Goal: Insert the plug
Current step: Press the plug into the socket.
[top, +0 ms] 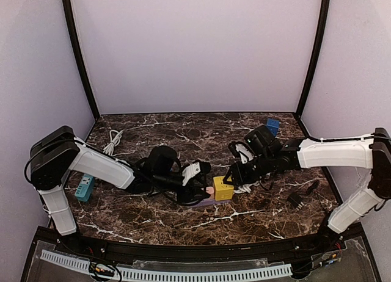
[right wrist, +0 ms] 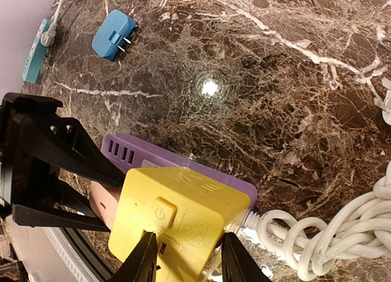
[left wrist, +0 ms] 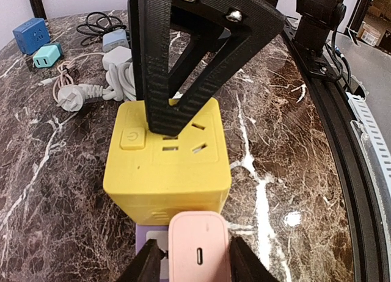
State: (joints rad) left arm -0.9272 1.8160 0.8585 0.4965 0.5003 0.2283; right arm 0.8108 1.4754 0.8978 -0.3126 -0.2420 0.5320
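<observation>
Plug [left wrist: 198,245]: pink, with rounded corners and a small oval port on the face towards the left wrist camera. It lies low at mid-worktop, over the near end of the purple strip [right wrist: 183,160].
Plug and cube: the plug's far end sits right at the side face of the yellow cube [left wrist: 165,166]. I cannot tell whether its pins are in.
Left gripper [left wrist: 197,265]: reaches in from the left. Its jaws pinch the plug by its two sides.
Cube: stands on the purple strip, with a power button and socket holes on its top face.
Right gripper [right wrist: 183,257]: reaches in from the right. Its jaws are at the cube, one finger [right wrist: 143,257] over its top face.
The two grippers: they face each other across the cube, near but apart.
Cable [right wrist: 342,233]: white and coiled, it runs from the end of the purple strip, to the right of the cube.
Worktop [top: 183,129]: dark marble with white veins.
Other items: a blue adapter [right wrist: 113,41] with its pins showing, a teal strip [top: 84,187] at the left edge and a black adapter [top: 299,198] on the right, all well apart from the cube.
</observation>
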